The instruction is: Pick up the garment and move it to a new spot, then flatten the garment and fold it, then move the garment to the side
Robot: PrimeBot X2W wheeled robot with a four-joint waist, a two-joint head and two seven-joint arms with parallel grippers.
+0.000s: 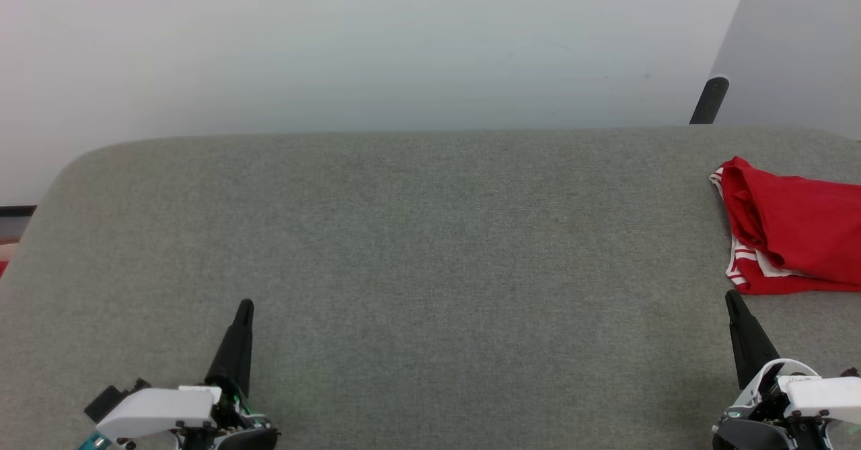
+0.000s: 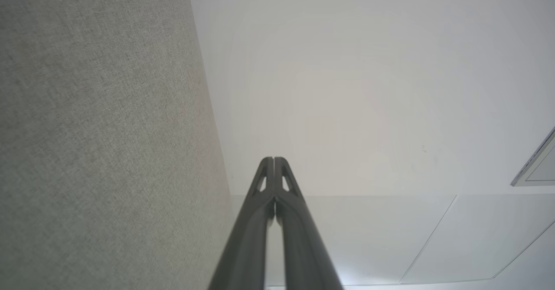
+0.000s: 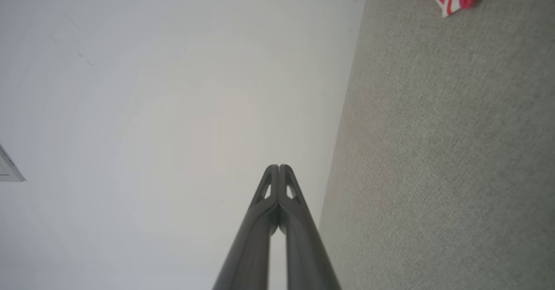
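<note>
Grey woven fabric covers the bench point(image 1: 430, 235), and our red garment point(image 1: 794, 235) lies folded at its right side.

We see the bench spread wide below a pale wall point(image 1: 336, 46), its far corners rounded. The garment lies folded in a flat stack on the bench's right side, partly cut off by the edge of the head view, with white-and-red striped trim showing along its left and near folds. A dark post point(image 1: 709, 100) stands behind the bench, beyond the garment. Our left tool point(image 1: 245, 305) sits at the near left, clenched on nothing, its two dark fingers pressed together. Our right tool point(image 1: 730, 296) is likewise clenched and empty. Its tip points just beside the garment's near corner in the head view, while the right wrist view shows the cloth lying apart from the fingers, farther along the bench.
</note>
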